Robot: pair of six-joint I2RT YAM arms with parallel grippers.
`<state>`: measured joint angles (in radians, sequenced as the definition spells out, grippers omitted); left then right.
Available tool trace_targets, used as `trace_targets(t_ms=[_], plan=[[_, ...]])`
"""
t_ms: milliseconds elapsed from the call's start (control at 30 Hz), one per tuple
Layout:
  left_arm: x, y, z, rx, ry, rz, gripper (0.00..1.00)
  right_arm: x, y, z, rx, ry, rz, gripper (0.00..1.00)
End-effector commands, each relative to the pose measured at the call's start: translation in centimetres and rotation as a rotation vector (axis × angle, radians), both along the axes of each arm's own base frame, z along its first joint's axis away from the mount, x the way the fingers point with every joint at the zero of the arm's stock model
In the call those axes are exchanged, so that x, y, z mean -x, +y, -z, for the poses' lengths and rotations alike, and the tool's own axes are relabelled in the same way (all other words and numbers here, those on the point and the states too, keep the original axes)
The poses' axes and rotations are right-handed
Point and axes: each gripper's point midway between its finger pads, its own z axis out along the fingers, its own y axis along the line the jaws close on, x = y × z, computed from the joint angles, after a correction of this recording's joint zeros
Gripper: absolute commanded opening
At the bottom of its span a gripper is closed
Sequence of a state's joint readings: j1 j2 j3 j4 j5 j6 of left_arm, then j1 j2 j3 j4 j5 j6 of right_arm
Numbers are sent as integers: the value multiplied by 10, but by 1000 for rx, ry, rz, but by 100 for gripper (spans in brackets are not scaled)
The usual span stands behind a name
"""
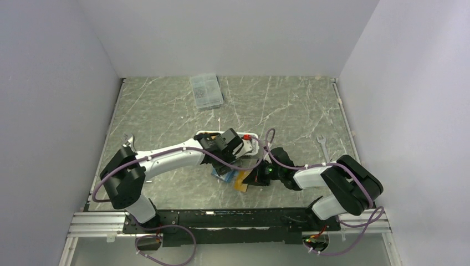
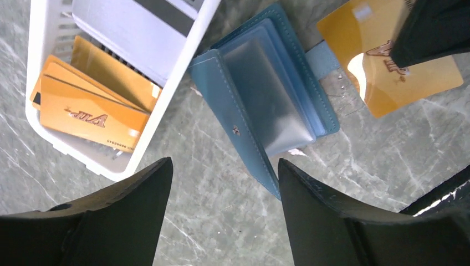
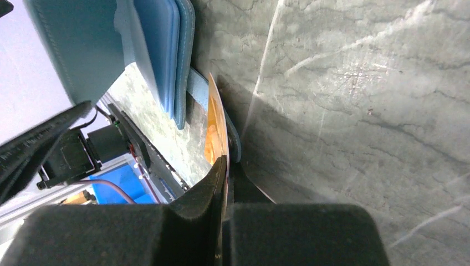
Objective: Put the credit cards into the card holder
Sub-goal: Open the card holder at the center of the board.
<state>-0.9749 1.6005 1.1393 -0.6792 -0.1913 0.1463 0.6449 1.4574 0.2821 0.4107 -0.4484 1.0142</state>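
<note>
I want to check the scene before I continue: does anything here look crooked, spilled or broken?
Nothing is spilled or broken. Only two small things: the open blue wallet lies at a slant beside the white basket, and the gold cards in the basket are fanned out, not in a neat stack.

Top view: fixed high behind arm bases, looking down over whole table (image 1: pixel 166 111), distant. Left wrist view: close above table, facing straight down past own left hand (image 2: pixel 224 163); white basket (image 2: pixel 39 111) left, card holder (image 2: pixel 260 100) centre, gold card (image 2: pixel 382 83) right. Right wrist view: very close, low, looking along own right hand (image 3: pixel 226 166). All three share card holder, gold card.
</note>
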Motion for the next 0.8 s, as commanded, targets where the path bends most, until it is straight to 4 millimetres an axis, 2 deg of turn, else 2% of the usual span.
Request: trace_targets(t_ms=[0, 100, 300, 467, 567, 600, 767], plan=[[-4, 13, -11, 27, 25, -24, 71, 34, -59, 64, 322, 138, 52, 0], [-7, 23, -6, 56, 82, -74, 61, 36, -60, 66, 324, 143, 52, 0], [-6, 26, 6, 99, 176, -126, 50, 39, -62, 66, 323, 148, 53, 0], [-2, 20, 10, 176, 281, -133, 26, 37, -61, 59, 312, 118, 45, 0], [14, 8, 10, 237, 395, -93, 3, 34, -56, 47, 277, 81, 32, 0], [21, 4, 11, 253, 433, -78, 0, 31, -53, 41, 257, 58, 28, 0], [45, -7, 9, 338, 549, -26, 0, 23, -46, 16, 204, -25, 11, 0]])
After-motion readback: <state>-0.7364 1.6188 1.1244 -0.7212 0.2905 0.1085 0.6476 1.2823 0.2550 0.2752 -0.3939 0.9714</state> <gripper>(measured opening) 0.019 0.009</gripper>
